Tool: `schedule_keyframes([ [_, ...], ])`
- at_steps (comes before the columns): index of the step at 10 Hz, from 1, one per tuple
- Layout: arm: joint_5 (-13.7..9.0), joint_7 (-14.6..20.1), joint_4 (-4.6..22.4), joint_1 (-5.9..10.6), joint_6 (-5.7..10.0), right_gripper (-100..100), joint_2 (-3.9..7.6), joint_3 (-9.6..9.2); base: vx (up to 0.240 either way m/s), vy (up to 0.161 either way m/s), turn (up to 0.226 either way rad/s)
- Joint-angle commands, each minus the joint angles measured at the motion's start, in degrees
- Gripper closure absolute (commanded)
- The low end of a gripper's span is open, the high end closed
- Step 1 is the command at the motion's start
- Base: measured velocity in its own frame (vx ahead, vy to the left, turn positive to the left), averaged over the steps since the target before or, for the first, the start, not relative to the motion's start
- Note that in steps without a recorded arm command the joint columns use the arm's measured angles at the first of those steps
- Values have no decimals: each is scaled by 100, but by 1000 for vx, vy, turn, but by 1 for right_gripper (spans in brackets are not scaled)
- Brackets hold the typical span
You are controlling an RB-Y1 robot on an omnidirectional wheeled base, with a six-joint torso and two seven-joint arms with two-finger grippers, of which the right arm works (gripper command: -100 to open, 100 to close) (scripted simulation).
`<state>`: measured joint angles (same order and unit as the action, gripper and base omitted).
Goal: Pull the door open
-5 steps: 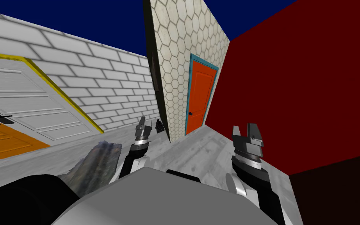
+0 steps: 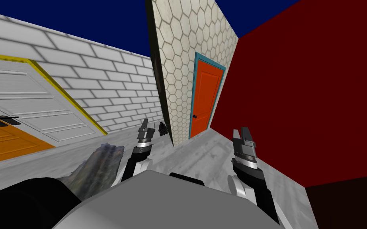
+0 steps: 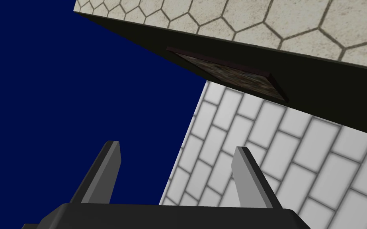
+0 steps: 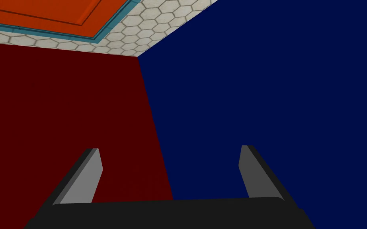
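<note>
Faced down a corridor toward door (image 2: 203,99), orange-red in a teal frame (image 2: 195,79), shut, set in tiled wall (image 2: 186,47) at the far end, just beside red wall (image 2: 318,79). Made out dark knob (image 2: 195,116) at door's left edge, about mid-height, and so judged the hinges to sit on the red-wall side. Held right gripper (image 2: 242,135) low ahead of chest, jaws spread wide with nothing between. Held left gripper (image 2: 149,125) the same way, wide and empty. Placed door well apart from both, ahead of and beyond the jaws, long axis upright. Judged right gripper the nearer, since right wrist view caught a corner of door (image 4: 51,10) past its fingers (image 4: 93,167). Judged a drive forward necessary before any reach to knob. Passed over a second, orange door (image 2: 3,139) with dark lever (image 2: 1,119) at far left. Found no brand, label or writing to read.
</note>
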<state>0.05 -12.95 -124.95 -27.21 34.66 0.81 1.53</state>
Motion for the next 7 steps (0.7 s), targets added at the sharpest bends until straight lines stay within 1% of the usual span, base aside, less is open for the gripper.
schedule_keyframes([
  [1, 62, -144, 245, 115, 36, -100, 66, 6, 95, -36, 43],
  [3, 111, -248, 434, 185, 80, -100, 112, 1, 98, -31, 49],
  [7, 231, -506, 899, 356, 191, -100, 210, -11, 78, -26, 40],
])
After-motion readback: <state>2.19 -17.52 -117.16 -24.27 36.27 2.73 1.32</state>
